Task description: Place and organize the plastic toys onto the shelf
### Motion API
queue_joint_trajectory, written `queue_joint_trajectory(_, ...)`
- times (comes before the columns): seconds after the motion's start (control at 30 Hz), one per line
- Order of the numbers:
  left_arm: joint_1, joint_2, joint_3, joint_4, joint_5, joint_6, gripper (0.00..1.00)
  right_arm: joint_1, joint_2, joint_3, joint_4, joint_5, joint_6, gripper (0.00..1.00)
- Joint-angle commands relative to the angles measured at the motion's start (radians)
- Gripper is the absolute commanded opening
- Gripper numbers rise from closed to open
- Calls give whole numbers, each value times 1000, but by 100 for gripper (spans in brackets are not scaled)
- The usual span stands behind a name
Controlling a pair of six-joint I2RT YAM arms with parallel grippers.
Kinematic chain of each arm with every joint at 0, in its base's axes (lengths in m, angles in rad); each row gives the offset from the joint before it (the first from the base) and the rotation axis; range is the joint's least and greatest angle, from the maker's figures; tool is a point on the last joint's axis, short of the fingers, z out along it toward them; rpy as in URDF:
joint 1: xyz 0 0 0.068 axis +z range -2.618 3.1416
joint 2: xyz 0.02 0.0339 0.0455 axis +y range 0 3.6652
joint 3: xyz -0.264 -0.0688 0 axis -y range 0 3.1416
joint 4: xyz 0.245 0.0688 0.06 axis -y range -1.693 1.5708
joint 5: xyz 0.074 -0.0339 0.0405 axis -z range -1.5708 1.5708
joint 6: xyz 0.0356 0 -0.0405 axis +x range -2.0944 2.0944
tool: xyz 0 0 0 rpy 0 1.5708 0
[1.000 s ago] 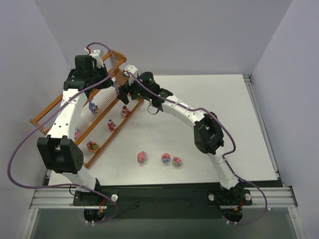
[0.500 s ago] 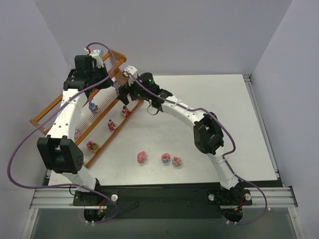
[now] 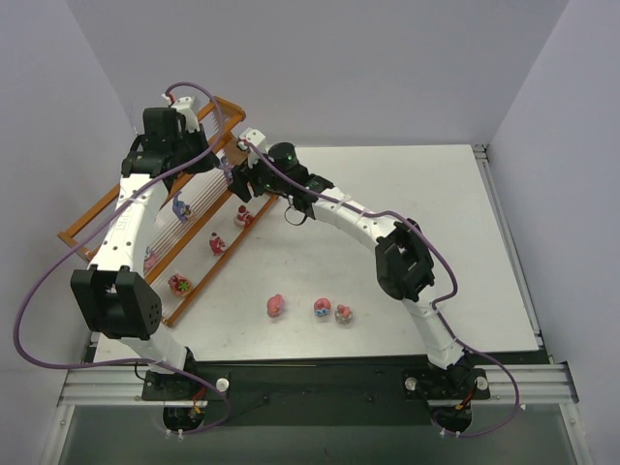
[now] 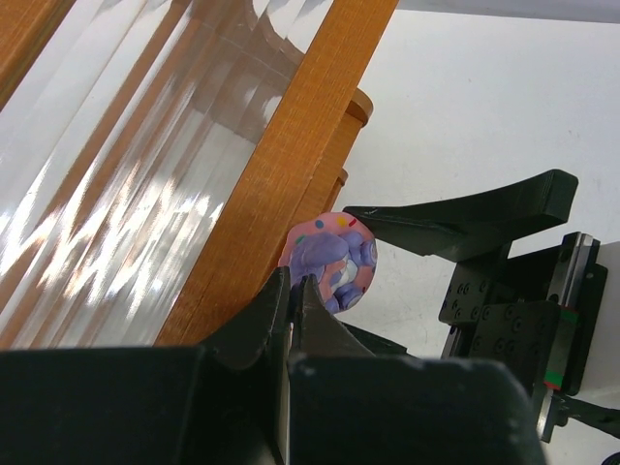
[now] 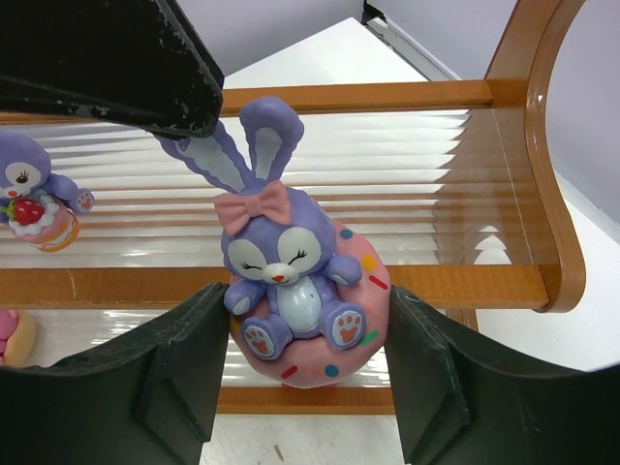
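The purple rabbit toy [image 5: 286, 271], seated in a pink sprinkled ring, is hanging upright in the air in front of the shelf [image 5: 387, 97], facing the right wrist camera. The right claw [image 5: 308, 295] is straddling this toy, with one finger [image 5: 184, 368] lying just beside its left flank and the other lying against the right edge of the ring. Whether the claw is actually gripping the toy cannot be told. The left claw [image 4: 293, 286] is clenched on the tip of the rabbit's ear. A small purple bear toy [image 5: 34, 194] holding a strawberry is standing on a farther tier, to the left of the rabbit. Three more toys [image 3: 322, 309] are lying in a loose row on the worktop [image 3: 407, 184], well apart from the shelf.
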Motion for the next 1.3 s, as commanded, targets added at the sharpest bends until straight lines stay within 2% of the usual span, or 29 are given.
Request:
queue_joint_trajectory(0.0, 10, -54, 14, 40, 27, -13, 6, 15, -5, 6, 51, 26, 7, 14)
queue_joint_trajectory(0.03, 10, -56, 14, 41, 30, -13, 9, 16, -6, 7, 62, 32, 11, 8)
queue_joint_trajectory(0.07, 10, -57, 14, 43, 32, -15, 13, 18, -8, 6, 67, 37, 18, 6)
queue_joint_trajectory(0.1, 10, -61, 16, 45, 34, -15, 22, 19, -8, 7, 73, 40, 25, 4)
queue_joint_trajectory(0.13, 10, -59, 17, 46, 37, -15, 25, 22, -8, 7, 82, 46, 30, 0)
queue_joint_trajectory(0.27, 10, -64, 25, 40, 38, -16, 35, 28, -16, -2, 104, 68, 48, 0)
queue_joint_trajectory(0.4, 10, -71, 25, 40, 40, -24, 53, 33, -31, -22, 128, 83, 50, 0)
queue_joint_trajectory(0.53, 10, -87, 22, 41, 44, -35, 66, 33, -55, -47, 143, 95, 80, 0)
queue_joint_trajectory(0.63, 10, -105, 17, 43, 58, -49, 70, 35, -59, -54, 148, 100, 91, 0)
queue_joint_trajectory(0.93, 10, -217, -29, 55, 95, -61, 72, 45, -39, -27, 173, 112, 99, 0)
queue_joint_trajectory(1.13, 10, -263, -43, 42, 64, -50, 72, 71, -2, 32, 180, 135, 71, 0)
queue_joint_trajectory(1.27, 10, -278, -37, 15, -5, -38, 72, 81, 35, 81, 194, 152, 62, 0)
